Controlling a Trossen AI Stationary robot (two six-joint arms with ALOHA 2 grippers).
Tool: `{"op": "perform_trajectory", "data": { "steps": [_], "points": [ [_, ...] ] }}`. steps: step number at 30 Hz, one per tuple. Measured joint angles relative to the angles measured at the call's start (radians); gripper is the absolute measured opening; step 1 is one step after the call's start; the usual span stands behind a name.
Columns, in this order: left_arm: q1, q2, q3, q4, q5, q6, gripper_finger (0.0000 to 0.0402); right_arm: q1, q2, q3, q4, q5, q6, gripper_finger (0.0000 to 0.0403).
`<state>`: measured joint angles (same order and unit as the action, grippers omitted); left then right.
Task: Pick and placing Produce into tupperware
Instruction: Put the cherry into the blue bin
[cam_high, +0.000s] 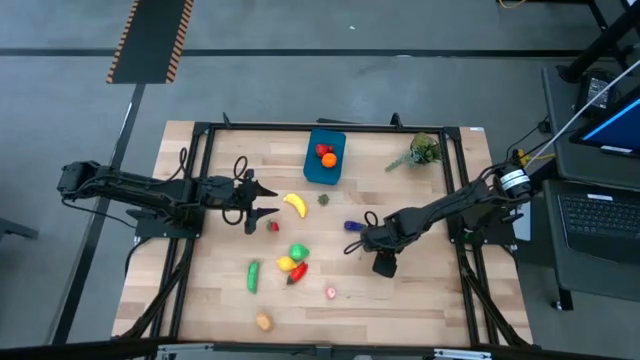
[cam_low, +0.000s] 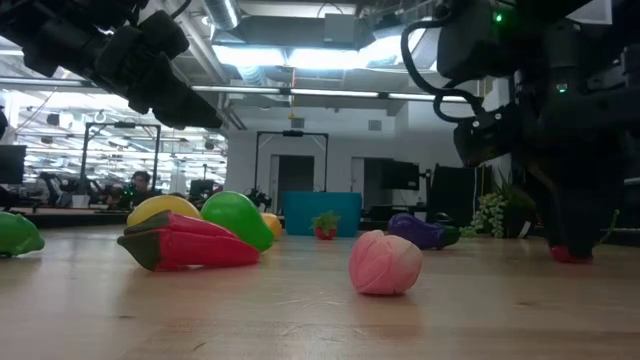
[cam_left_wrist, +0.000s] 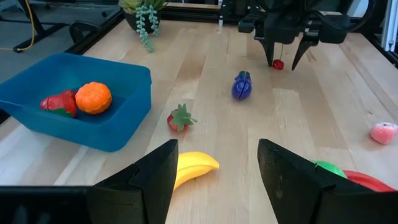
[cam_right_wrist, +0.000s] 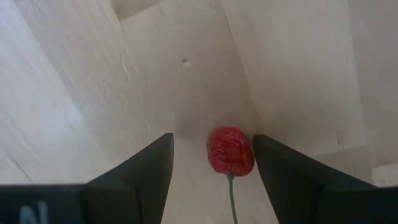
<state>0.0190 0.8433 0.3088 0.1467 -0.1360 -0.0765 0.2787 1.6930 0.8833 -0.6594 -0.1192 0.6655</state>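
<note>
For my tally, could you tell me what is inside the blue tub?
Inside the tupperware lie an orange and a red piece. The near wall hides part of the floor.

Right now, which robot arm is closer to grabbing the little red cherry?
The right. Its gripper is pointing down with open fingers either side of the cherry. The left gripper is over by the banana.

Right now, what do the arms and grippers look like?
Both arms are dark, jointed, with black cable loops near the wrists. The left gripper and right gripper each have two flat black fingers. The right arm has a silver band near its base.
</note>
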Motion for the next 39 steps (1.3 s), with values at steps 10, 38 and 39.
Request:
{"op": "perform_trajectory", "data": {
  "steps": [10,38,39],
  "points": [
    [0.0,0.0,0.0,0.0,0.0,-0.001,0.0214,0.001,0.011,-0.001,-0.019,0.028,0.006,0.0214],
    [0.0,0.0,0.0,-0.001,0.0,-0.003,0.0214,0.001,-0.047,-0.014,-0.06,0.039,-0.054,0.0024],
    [0.0,0.0,0.0,-0.001,0.0,-0.003,0.0214,0.001,-0.063,-0.014,-0.059,0.049,-0.054,0.0022]
  ]
}}
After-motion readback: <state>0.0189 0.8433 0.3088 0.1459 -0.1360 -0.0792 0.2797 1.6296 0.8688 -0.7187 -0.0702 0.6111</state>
